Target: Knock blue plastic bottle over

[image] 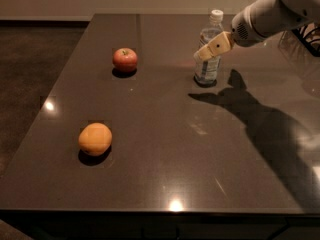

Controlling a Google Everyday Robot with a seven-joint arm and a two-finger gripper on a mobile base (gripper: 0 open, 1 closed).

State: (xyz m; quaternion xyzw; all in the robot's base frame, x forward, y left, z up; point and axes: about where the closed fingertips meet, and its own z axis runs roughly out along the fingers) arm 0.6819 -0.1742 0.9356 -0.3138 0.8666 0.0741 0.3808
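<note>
The blue plastic bottle (209, 51) stands upright on the dark table (165, 149) at the back, right of centre, clear and bluish with a white cap. My gripper (204, 53) reaches in from the upper right on a white arm. Its tan fingers overlap the bottle's middle, at about label height, but are not yet against it.
A red apple (125, 60) sits at the back left of the table. An orange (95, 139) sits at the front left. The arm's shadow (260, 124) falls across the right side. The floor lies beyond the table's left edge.
</note>
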